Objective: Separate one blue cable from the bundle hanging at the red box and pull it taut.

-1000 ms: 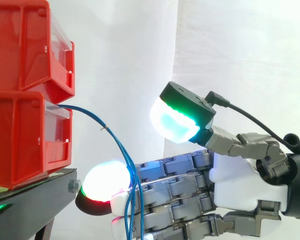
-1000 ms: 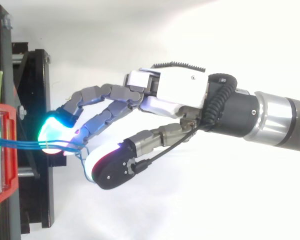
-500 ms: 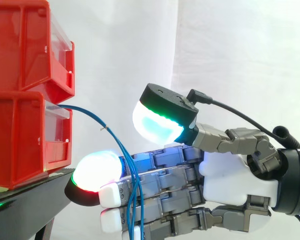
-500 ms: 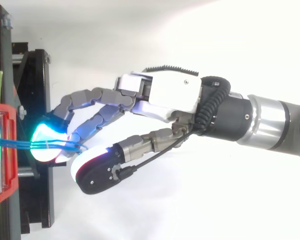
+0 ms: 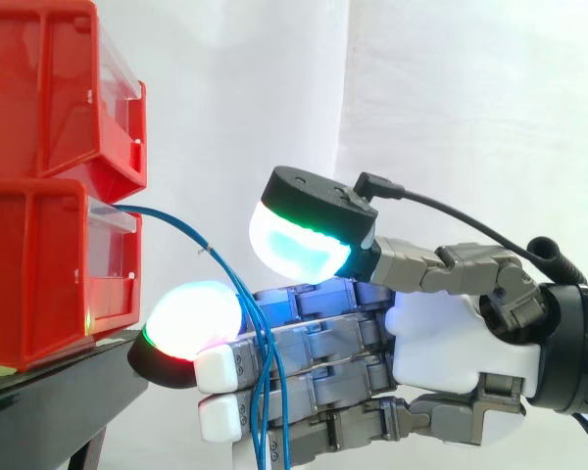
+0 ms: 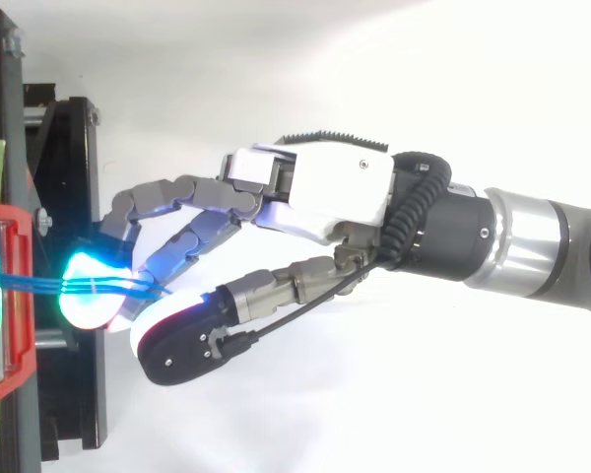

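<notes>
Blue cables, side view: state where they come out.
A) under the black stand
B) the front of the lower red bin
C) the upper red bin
B: the blue cables leave the lower red bin at its front, then arc down in front of the robot hand.

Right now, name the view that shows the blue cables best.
The side view. There the blue cables leave the lower red bin, arch down and hang across the straight fingers of the hand, so their drop is plain. The top view shows a short stretch of them between the bin and a glowing fingertip.
</notes>
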You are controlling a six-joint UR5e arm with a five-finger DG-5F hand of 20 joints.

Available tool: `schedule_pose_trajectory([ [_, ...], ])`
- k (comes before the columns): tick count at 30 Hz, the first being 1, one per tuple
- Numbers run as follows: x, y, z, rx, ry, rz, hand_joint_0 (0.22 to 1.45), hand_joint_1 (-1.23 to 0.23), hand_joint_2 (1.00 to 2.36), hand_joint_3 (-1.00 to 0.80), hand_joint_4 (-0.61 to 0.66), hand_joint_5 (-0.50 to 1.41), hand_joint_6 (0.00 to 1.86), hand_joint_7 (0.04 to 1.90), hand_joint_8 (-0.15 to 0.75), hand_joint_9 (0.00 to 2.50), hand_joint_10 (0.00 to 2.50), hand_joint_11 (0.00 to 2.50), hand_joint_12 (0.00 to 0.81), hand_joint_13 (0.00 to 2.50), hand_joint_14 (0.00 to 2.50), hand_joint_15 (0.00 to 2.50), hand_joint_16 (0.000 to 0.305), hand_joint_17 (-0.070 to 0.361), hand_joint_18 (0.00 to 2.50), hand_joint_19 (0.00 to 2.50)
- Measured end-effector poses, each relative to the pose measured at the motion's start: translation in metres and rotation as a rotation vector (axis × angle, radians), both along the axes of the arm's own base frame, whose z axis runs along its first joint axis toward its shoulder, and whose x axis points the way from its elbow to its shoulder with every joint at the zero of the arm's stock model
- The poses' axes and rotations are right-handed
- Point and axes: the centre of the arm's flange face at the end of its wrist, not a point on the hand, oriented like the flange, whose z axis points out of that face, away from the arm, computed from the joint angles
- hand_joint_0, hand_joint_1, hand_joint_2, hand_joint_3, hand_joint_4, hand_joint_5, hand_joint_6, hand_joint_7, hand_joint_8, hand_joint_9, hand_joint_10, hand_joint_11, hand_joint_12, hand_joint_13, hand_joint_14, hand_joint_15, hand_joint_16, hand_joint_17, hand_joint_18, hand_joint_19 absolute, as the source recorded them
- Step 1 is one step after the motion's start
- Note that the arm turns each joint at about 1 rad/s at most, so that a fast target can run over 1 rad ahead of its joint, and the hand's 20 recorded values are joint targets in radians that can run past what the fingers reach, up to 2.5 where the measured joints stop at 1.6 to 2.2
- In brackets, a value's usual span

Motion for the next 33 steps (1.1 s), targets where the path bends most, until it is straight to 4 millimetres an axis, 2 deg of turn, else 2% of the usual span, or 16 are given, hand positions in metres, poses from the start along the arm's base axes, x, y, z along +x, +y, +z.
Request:
schedule_pose_trajectory([
  [7,0.000,0.000,0.001,0.022,0.014,0.039,0.68,-0.64,1.02,-0.21,0.24,-0.12,0.50,1.13,0.306,0.88,0.01,0.33,0.290,0.86,0.01,0.35,0.024,0.054,0.70,0.29],
  [16,0.003,0.003,0.008,0.032,0.017,0.062,0.67,-0.65,1.02,-0.27,0.23,-0.12,0.50,1.16,0.311,0.89,0.01,0.34,0.289,0.88,0.01,0.36,0.024,0.054,0.72,0.28],
  [28,0.007,0.002,0.017,0.035,0.008,0.062,0.67,-0.64,1.02,-0.25,0.22,-0.10,0.50,1.20,0.317,0.92,0.01,0.36,0.295,0.90,0.01,0.36,0.024,0.055,0.73,0.27],
  [33,0.010,0.001,0.027,0.037,0.012,0.073,0.67,-0.65,1.02,-0.24,0.20,-0.10,0.50,1.25,0.323,0.93,0.01,0.37,0.294,0.90,0.01,0.36,0.024,0.054,0.73,0.28],
])
